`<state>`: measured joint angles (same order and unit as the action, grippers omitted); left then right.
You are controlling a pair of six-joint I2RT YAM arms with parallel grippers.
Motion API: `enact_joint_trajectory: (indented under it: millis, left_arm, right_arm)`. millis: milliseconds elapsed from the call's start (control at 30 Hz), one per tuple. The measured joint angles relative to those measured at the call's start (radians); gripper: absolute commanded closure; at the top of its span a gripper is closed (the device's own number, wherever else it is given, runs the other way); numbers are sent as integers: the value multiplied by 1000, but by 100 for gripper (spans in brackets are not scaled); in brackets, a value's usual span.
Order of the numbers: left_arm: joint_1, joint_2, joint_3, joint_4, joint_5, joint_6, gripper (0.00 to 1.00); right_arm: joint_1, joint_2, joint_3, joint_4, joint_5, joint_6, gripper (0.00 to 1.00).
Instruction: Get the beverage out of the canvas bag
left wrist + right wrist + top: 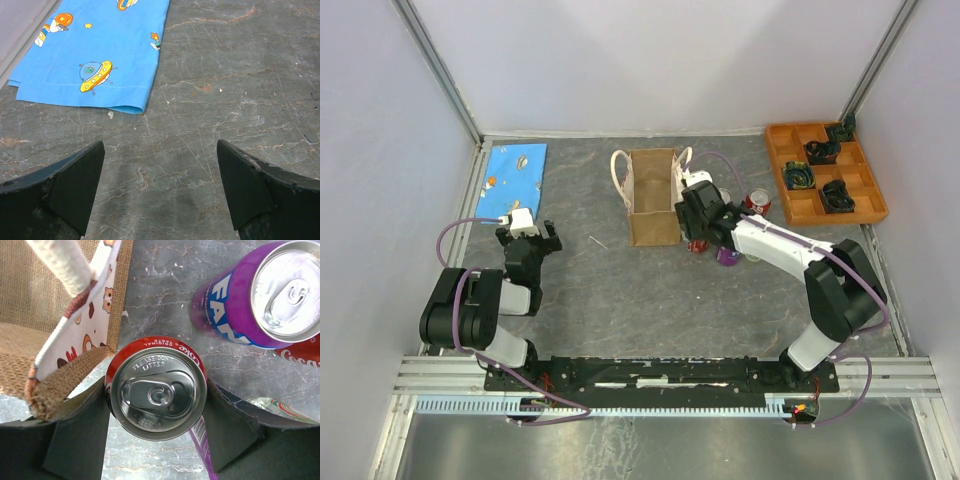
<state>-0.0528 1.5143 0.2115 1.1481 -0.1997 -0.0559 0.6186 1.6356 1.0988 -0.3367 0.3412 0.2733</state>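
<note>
Just outside the canvas bag (pixel 653 197), the right gripper (pixel 157 407) clasps an upright red cola can (pixel 156 388), apparently standing on the table (pixel 620 290). The left gripper (pixel 160 175) hangs wide open, empty, near a blue cloth (pixel 95 50).

A dark grey marble-veined tabletop (pixel 650 290) lies under even light. Plain pale lilac-white walls (pixel 650 60) rise from its far, left and right edges, slanting silver metal posts (pixel 437 70) meet its far corners, an aluminium rail (pixel 910 372) lines its near edge

Coarse woven cloth forms the canvas bag (pixel 25 290); glossy smooth metal tops the red can (pixel 157 395)
</note>
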Motion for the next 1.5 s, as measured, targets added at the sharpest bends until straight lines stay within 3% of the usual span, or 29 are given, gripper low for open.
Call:
enact_joint_trajectory:
  millis: [100,267,467,533,600,667,1000,1500]
  left_arm:
    - [0,0,0,0,0,0,1]
    - [0,0,0,0,0,0,1]
    - [0,0,0,0,0,0,1]
    - [0,0,0,0,0,0,1]
    - [0,0,0,0,0,0,1]
    - [0,0,0,0,0,0,1]
    - [0,0,0,0,0,0,1]
    - [0,0,0,0,0,0,1]
  right_arm:
    - [-9,4,-3,19,1,17,100]
    - [-19,13,-3,43,11,38,89]
    - [-18,14,-4,40,27,42,85]
    - [-18,13,-5,36,37,43,76]
    - [-18,10,-10,36,43,44,54]
    - [-18,3,-15,33,48,44,40]
    - [-18,-10,-22,14,65,41,1]
    - [-12,-146,5,-44,116,11,1]
